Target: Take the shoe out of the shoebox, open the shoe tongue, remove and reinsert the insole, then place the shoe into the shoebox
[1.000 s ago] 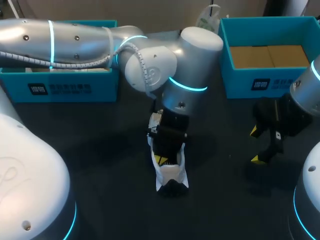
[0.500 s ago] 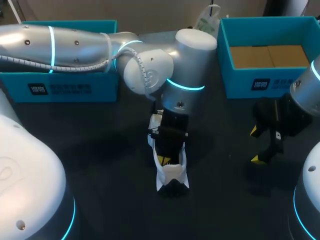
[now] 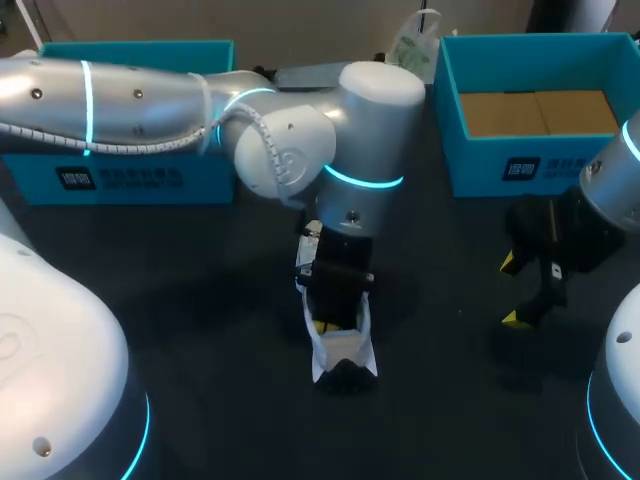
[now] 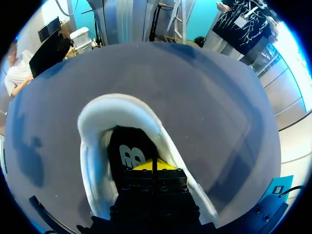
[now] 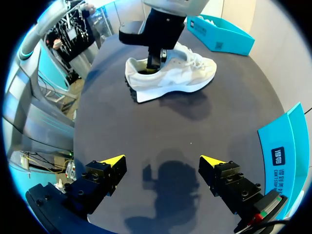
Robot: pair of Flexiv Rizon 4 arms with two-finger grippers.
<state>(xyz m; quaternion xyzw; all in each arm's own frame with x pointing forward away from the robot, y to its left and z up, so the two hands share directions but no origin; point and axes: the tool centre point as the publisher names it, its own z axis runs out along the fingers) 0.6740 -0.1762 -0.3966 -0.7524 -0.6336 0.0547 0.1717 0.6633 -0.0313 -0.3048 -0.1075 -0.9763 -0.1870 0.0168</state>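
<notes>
with the shoe [image 3: 343, 348] already out of the shoebox [image 3: 520, 170] (at its 2 o'clock), the insole [image 4: 127, 151] is being worked by the left gripper [image 4: 154, 165], fingers pressed together inside the heel, while the right gripper [image 5: 162, 160] is being held wide at 3 o'clock, reinsertion and boxing remaining.

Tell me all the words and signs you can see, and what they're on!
Left teal box: a dark label with white print on its front wall, too blurred to read.
Right teal box: the same kind of label, reading 得物.
Insole inside the shoe: a white logo mark, not words that can be read.
Beside the right box's label, "CAN'T STOP" and Chinese characters can be made out.
</notes>
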